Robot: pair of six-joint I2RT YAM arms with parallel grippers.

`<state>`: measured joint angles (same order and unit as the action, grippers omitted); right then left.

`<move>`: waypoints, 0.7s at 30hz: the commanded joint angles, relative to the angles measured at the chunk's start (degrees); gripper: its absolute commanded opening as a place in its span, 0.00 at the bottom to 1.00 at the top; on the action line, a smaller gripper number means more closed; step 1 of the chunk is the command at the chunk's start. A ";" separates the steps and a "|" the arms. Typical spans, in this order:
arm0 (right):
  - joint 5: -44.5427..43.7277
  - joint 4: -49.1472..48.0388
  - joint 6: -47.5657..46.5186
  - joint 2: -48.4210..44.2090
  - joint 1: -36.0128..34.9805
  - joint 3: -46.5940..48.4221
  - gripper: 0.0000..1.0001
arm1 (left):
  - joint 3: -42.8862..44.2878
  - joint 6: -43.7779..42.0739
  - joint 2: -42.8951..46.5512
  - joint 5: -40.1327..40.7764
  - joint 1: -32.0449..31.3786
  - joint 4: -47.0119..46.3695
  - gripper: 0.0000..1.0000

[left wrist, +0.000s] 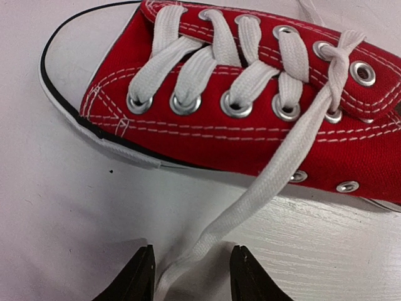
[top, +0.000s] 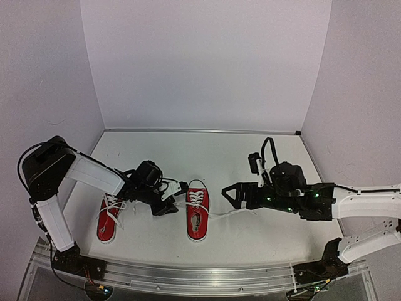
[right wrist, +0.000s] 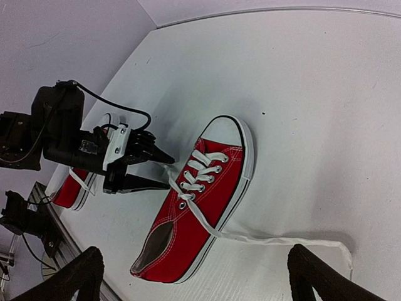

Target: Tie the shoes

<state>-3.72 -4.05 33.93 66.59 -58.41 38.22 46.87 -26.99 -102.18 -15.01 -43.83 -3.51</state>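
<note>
Top external view: two small red canvas low-top sneakers lie on the white counter (top: 250, 150), the left sneaker (top: 108, 219) and the centre sneaker (top: 197, 214), both with laces loose. The left pincer (top: 170, 205) sits between them and the right pincer (top: 230, 194) just right of the centre sneaker. Left wrist view: the left pincer stands partly open astride one flat white lace (left wrist: 276, 175), not visibly pinching it. Right wrist view: the right pincer stands fully open and empty near the other lace end (right wrist: 282, 241); no bow is formed, so both sneakers appear untied.
</note>
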 commanded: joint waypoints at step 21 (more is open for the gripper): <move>2.99 -0.05 1.05 11.56 0.20 8.17 0.94 | -0.88 4.59 12.94 -0.82 -3.82 -2.54 0.00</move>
<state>-2.47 -4.11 34.43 74.64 -58.41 41.95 46.65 -25.97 -95.20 -12.75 -46.00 -3.65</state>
